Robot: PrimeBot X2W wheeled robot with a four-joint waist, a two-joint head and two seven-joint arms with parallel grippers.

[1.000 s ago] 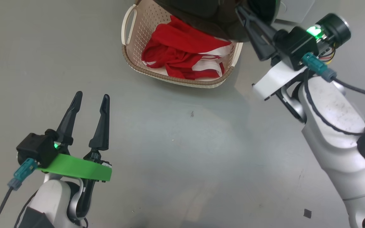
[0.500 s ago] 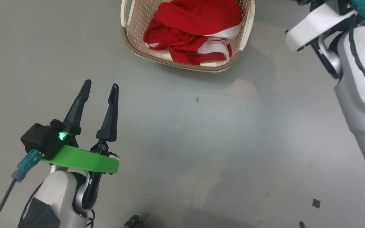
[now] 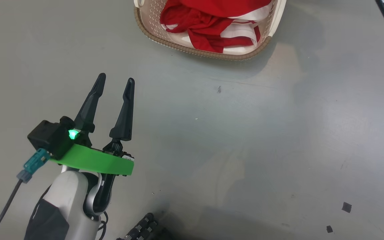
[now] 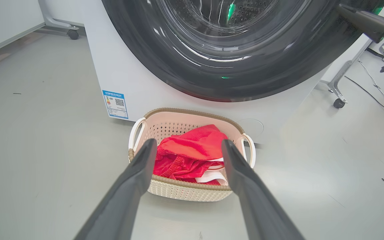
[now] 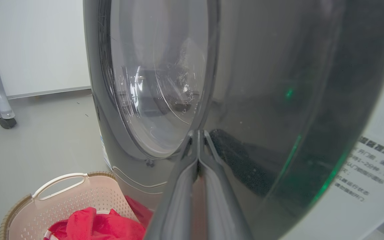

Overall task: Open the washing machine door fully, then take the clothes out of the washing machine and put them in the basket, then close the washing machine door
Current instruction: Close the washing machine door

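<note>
- left gripper [image 3: 116,80]: lower left of the head view; two dark fingers spread wide apart, nothing between them; held above bare floor, well apart from the basket
- right gripper [image 5: 198,133]: bottom centre of the right wrist view; fingers pressed together into one point, nothing held; tips meet their own reflection on the glossy black rim of the door, so they look to be touching it; seen also at the upper right of the left wrist view, against the same rim
- washing machine door [image 4: 232,80]: top centre of the left wrist view; black rim lying against the white front, clear window in its middle; whether it is latched cannot be told
- washing machine [image 4: 122,66]: white body, upper half of the left wrist view; blue label [image 4: 115,104] on its lower left corner
- basket [image 3: 192,50]: top centre of the head view, cut by the frame edge; stands on the floor just in front of the machine, below the door
- clothes [image 3: 208,30]: red with white stripes, bunched inside the basket
- floor [image 3: 245,140]: grey, smooth; small dark scraps [image 3: 346,207] at the lower right of the head view
</note>
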